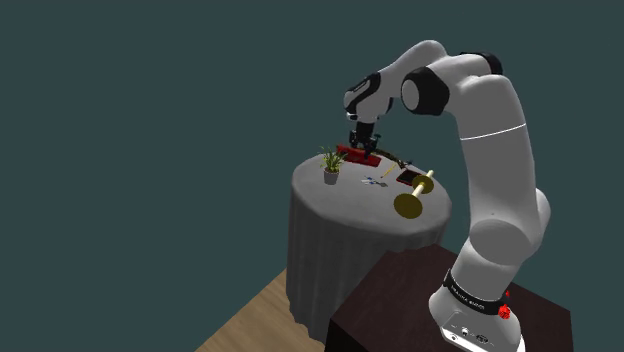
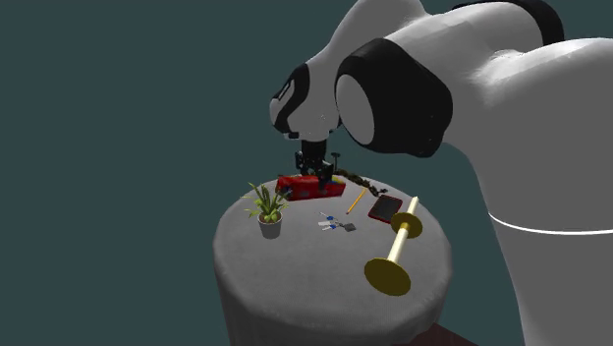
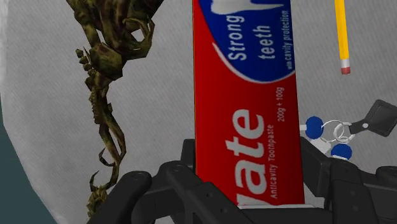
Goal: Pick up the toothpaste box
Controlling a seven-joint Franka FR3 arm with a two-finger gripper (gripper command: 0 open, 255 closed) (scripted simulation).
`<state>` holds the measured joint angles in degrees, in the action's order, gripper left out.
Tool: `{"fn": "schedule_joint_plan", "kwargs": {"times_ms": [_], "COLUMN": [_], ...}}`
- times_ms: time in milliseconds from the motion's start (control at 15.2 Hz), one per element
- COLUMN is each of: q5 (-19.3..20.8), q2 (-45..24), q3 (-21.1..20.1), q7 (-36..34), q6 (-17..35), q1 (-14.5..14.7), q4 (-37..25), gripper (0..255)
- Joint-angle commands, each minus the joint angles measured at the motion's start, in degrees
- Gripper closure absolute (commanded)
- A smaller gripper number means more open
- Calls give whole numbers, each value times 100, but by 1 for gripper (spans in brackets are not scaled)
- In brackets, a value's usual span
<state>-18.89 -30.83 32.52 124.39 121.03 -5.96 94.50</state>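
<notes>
Black pincer [image 3: 248,184] pinches the red toothpaste box [image 3: 245,89] across its narrow width, near the tabletop [image 1: 345,220] edge farthest from the stand [image 1: 395,305]. Judged light, stiff, thin-walled, glossy: squeeze moderately.

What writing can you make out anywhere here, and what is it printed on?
All on the red toothpaste box:
"Strong teeth"
"with cavity protection"
"200g + 100g"
"Anticavity Toothpaste"
"...ate", its start hidden
Small white marks on the arm's black base ring: too small to read.
</notes>
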Motion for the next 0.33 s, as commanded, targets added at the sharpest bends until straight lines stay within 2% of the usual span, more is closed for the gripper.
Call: {"fn": "schedule_joint_plan", "kwargs": {"times_ms": [0,264], "q5": [47,95], "q2": [75,144], "q3": [31,60], "q7": [-28,-58], "q6": [-112,-240], "q1": [17,30], "q4": [-50,-118], "gripper": [255,255]}}
